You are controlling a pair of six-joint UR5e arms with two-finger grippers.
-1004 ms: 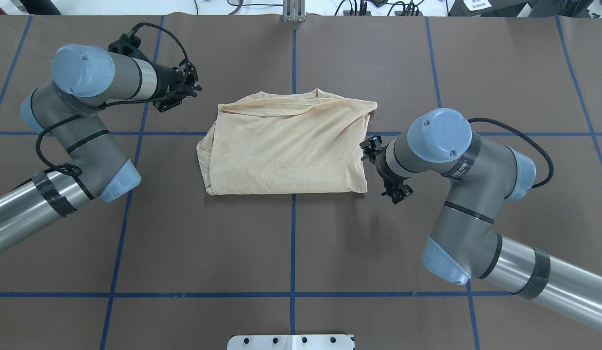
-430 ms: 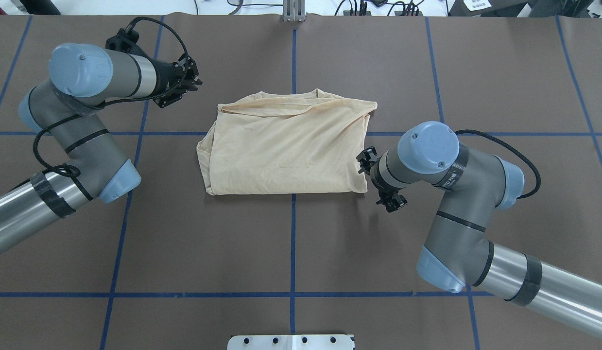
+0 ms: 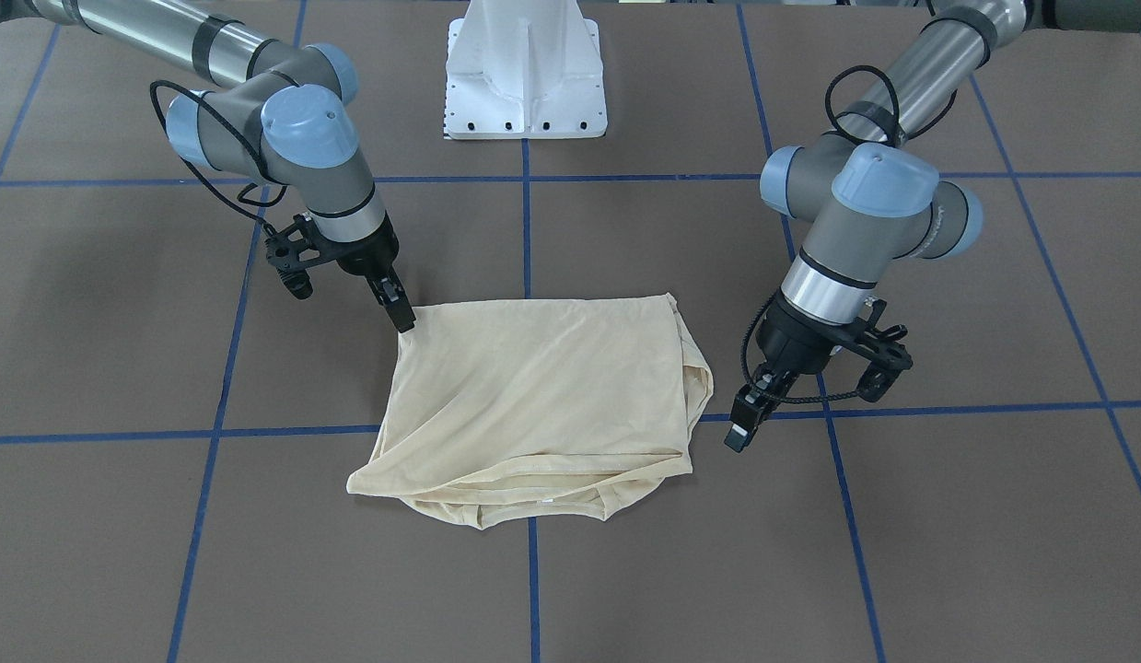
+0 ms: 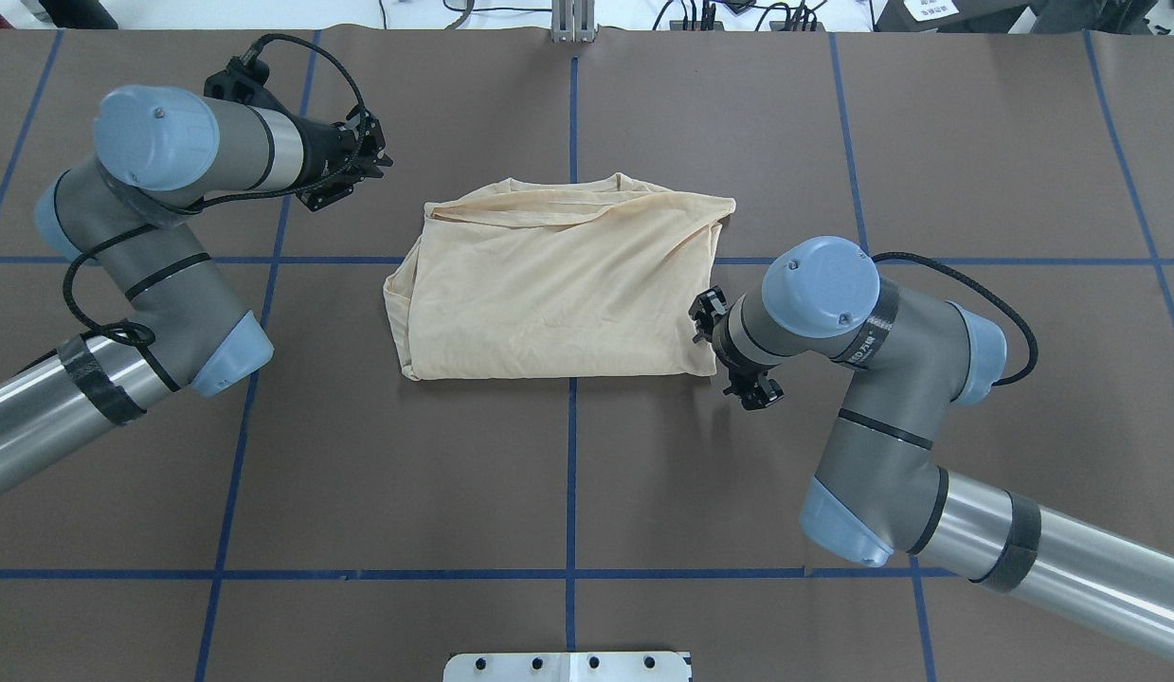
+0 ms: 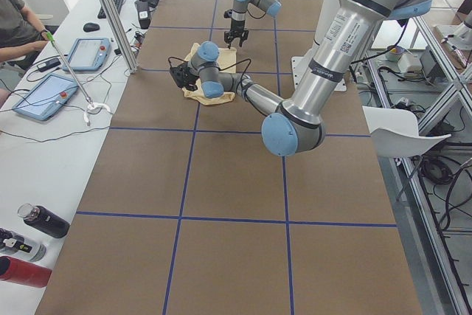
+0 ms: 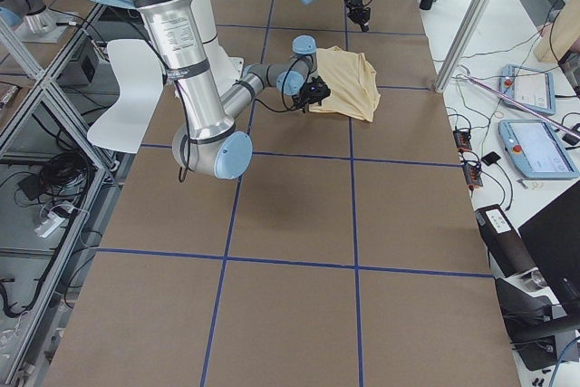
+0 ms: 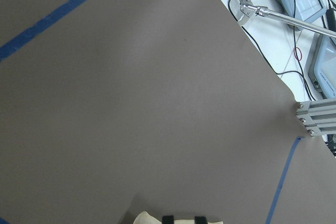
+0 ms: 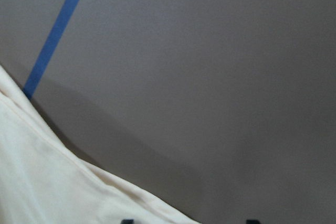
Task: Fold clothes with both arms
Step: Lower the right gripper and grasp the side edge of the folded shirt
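Overhead exterior shows the folded cream T-shirt (image 4: 558, 289) mid-tabletop (image 4: 568, 474), long axis left-right, its near-right corner at the right gripper (image 3: 397, 313), jaws' state unclear, while the left gripper (image 3: 743, 425), empty and slightly parted, hangs beside the far-left edge.

My overhead looks down from behind base; front view faces it. Side cams far, both wrist cams close. All share shirt (image 4: 558, 289).
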